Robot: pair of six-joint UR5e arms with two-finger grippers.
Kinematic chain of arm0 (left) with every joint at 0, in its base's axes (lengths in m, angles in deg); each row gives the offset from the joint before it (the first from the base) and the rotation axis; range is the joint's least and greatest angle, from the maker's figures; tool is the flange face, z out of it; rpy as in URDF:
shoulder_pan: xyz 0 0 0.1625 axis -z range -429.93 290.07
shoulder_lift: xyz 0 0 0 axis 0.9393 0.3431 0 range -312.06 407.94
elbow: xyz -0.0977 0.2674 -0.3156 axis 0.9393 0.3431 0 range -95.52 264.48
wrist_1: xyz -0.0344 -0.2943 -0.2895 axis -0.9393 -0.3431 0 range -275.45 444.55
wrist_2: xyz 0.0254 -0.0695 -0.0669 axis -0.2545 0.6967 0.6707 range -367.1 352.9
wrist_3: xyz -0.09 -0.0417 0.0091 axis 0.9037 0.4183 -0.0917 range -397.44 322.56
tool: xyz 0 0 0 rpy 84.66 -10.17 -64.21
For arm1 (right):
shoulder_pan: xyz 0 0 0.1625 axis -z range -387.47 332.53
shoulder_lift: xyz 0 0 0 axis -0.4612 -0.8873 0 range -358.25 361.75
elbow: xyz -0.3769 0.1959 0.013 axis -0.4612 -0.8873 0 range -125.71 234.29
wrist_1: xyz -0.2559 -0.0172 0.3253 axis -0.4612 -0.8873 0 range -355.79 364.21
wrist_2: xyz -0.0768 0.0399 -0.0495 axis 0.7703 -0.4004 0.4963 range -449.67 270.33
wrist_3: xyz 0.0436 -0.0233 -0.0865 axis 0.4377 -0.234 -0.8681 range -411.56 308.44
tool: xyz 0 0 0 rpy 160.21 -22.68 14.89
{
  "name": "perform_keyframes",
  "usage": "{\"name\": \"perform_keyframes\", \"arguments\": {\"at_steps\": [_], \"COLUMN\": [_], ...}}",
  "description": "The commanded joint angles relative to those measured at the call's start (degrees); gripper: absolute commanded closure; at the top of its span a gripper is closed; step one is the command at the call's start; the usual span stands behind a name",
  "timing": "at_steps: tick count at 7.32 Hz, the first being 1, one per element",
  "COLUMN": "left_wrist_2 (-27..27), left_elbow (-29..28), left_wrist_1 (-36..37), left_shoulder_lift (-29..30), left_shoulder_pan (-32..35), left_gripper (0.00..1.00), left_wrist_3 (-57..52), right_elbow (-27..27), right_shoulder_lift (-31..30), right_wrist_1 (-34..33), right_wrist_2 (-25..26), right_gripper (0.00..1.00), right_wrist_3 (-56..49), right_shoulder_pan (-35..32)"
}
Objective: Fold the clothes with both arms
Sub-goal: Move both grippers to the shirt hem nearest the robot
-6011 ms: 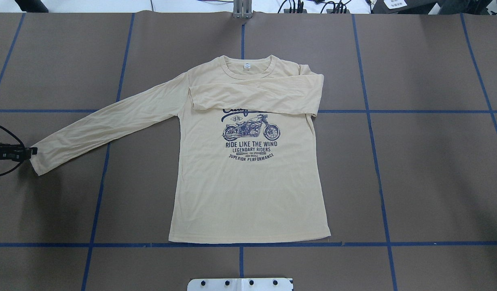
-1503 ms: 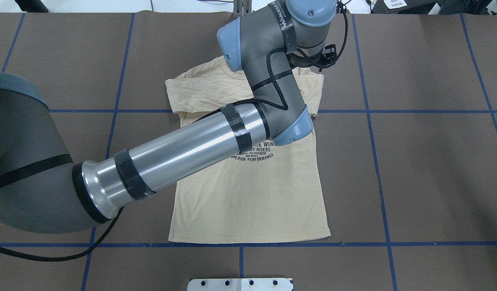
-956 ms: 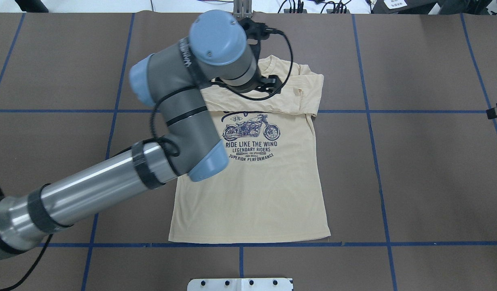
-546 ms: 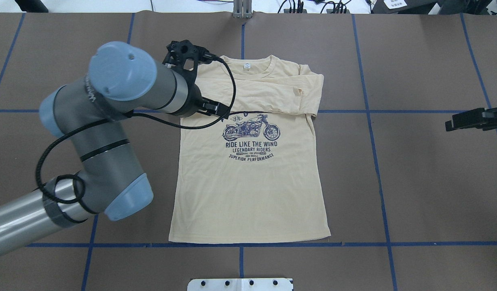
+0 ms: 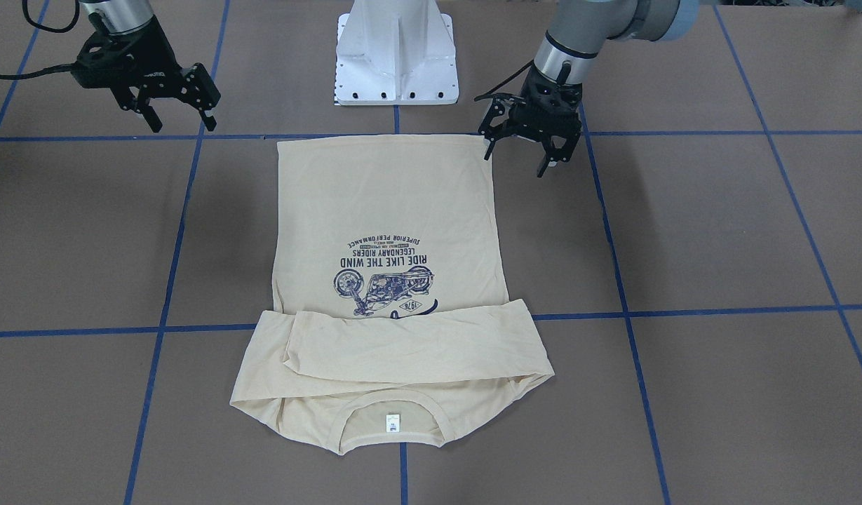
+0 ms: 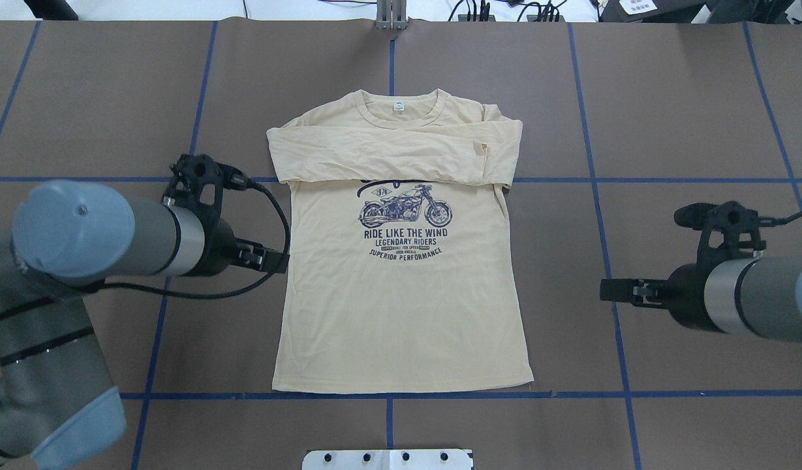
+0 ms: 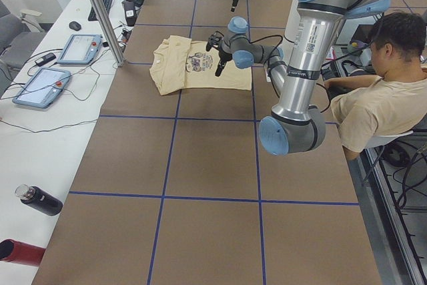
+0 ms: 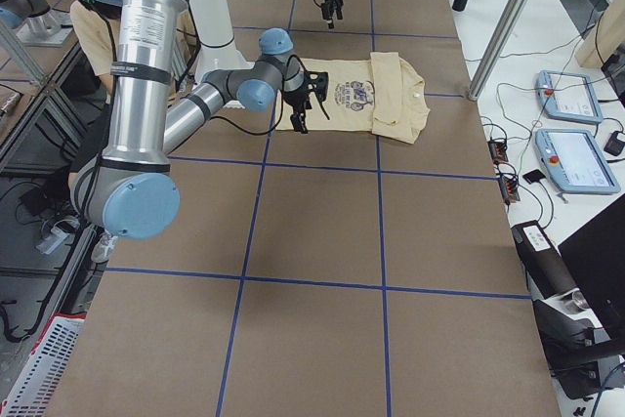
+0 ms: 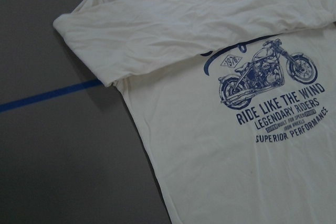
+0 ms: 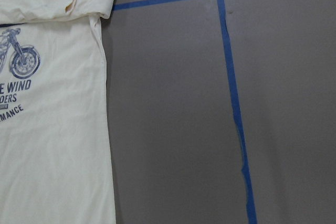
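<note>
Left black two-finger gripper [image 6: 278, 261] hovers at the frame's left, just beside the shirt's side edge, jaws spread wide and empty (the front-facing view shows this best). Centre frame, the pale cream-yellow long-sleeved T-shirt [image 6: 401, 307] lies flat, print up, both sleeves [image 6: 394, 153] folded across the chest, neck toward the top. Right black gripper [image 6: 606, 290], mid-right, hangs well apart from the cloth, likewise wide and empty. Thin knit like this should be light, limp and prone to drag or wrinkle; the hem corners [image 6: 277, 388] look the soundest places to pinch. Brown matte table covering [image 6: 701, 98] with its blue tape grid [image 6: 701, 393] probably gives some friction. Beside the table sit control tablets [image 7: 40, 85] and a seated person [image 7: 380, 108].
</note>
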Motion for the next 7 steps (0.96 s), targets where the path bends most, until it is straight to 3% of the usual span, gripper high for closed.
{"name": "perform_keyframes", "arguments": {"at_steps": [1,2,3,7], "left_wrist_2": [-5.14,-5.15,-5.15,-4.97], "left_elbow": [-0.27,-0.53,-2.01,-4.05], "left_wrist_1": [-0.11,0.15,0.15,-0.02], "left_shoulder_lift": [-1.78,-2.31,-2.40,-1.88], "left_shoulder_pan": [-10.05,-11.65,-12.02,-12.46], "left_gripper": [0.00,0.03,0.13,0.38], "left_wrist_3": [10.33,11.06,11.24,11.33], "right_elbow": [0.07,-0.01,-0.02,-0.10], "right_shoulder_lift": [-0.25,-0.25,-0.17,-0.17], "right_wrist_1": [-0.22,-0.23,-0.23,-0.23], "right_wrist_2": [7.22,7.23,7.23,7.23], "right_gripper": [0.00,0.00,0.00,0.00], "right_wrist_3": [3.98,3.98,3.98,3.98], "right_shoulder_pan": [7.47,7.57,7.66,7.74]}}
